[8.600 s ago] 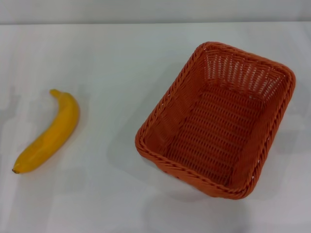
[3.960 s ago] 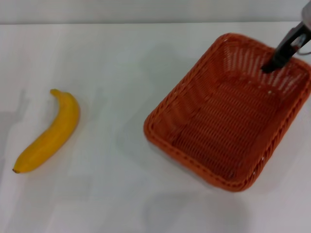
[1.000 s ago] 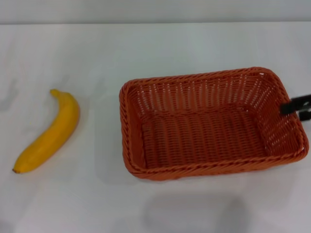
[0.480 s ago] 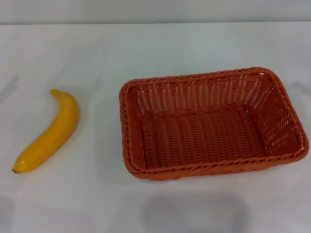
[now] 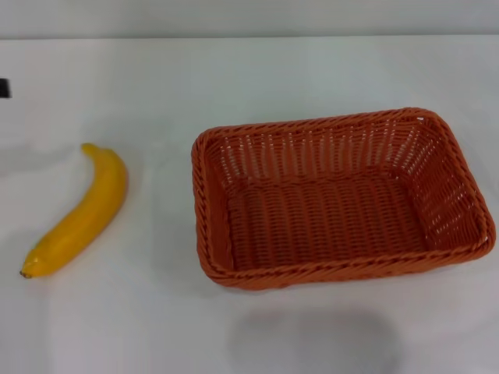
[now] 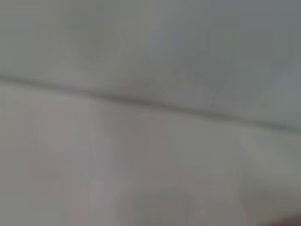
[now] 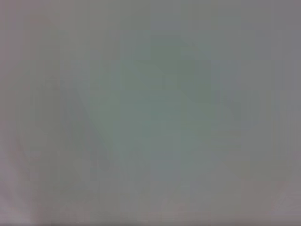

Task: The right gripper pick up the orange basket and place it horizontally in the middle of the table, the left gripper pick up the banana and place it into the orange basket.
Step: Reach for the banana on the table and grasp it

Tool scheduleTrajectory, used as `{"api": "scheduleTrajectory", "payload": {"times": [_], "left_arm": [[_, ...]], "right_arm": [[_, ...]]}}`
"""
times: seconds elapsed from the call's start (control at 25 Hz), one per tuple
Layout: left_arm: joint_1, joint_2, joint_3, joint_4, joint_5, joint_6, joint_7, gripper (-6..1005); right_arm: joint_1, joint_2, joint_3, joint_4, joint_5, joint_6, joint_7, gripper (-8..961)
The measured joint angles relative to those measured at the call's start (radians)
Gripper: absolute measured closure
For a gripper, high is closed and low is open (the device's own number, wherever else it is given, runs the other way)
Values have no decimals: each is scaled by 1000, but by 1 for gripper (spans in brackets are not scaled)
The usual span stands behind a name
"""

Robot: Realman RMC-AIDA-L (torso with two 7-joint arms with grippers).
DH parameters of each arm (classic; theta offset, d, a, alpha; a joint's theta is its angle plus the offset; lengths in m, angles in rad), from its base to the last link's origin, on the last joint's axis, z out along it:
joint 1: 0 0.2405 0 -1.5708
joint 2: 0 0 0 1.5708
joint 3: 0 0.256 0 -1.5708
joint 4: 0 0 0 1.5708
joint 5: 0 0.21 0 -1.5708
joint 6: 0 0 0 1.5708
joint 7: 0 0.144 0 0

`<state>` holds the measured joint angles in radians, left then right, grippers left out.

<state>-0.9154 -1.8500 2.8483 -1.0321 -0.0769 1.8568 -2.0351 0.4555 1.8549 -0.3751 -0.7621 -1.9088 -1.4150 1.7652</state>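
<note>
The orange basket lies empty on the white table, its long side running left to right, a little right of centre in the head view. To its left the yellow banana rests on the table, dark tip toward the front. Only a small black piece of my left gripper shows, at the left edge behind the banana and well apart from it. My right gripper is out of view. Neither wrist view shows any of these things.
The table's far edge meets a grey wall at the back. In the left wrist view a dark line crosses pale surfaces. The right wrist view is an even grey.
The right gripper, at the basket's right rim earlier, has withdrawn out of view. A black piece of the left gripper has appeared at the left edge. Basket and banana have not moved.
</note>
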Motion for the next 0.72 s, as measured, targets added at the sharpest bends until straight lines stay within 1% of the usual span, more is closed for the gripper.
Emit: {"api": "scheduleTrajectory", "payload": {"times": [0.04,0.08,0.12,0.2,0.28,0.4,0.44,0.6,0.72], "left_arm": [[-26,3,0,5,54,2,-16,109],[-66,5,0,17,133,2,-39,109],[-101,6,0,29,184,-1,-58,109],[-153,5,0,59,281,-22,-89,109],[-201,-1,0,111,383,-66,-128,109],[-244,-13,0,194,487,-135,-181,109],[-259,-21,0,236,523,-169,-205,109],[-283,-39,0,377,630,-271,-279,109],[-287,-55,-1,440,677,-323,-321,109]], "right_arm": [[0,0,0,0,1,9,-16,183],[0,-1,0,0,1,15,-26,183],[0,-1,0,0,2,21,-37,183],[-3,-3,0,-1,2,25,-51,183],[-4,-6,1,-2,2,26,-67,183],[-6,-9,1,-4,2,27,-86,183],[-6,-9,1,-5,2,28,-93,183],[-5,-11,1,-16,2,30,-115,183],[-3,-11,-1,-21,2,31,-127,183]]}}
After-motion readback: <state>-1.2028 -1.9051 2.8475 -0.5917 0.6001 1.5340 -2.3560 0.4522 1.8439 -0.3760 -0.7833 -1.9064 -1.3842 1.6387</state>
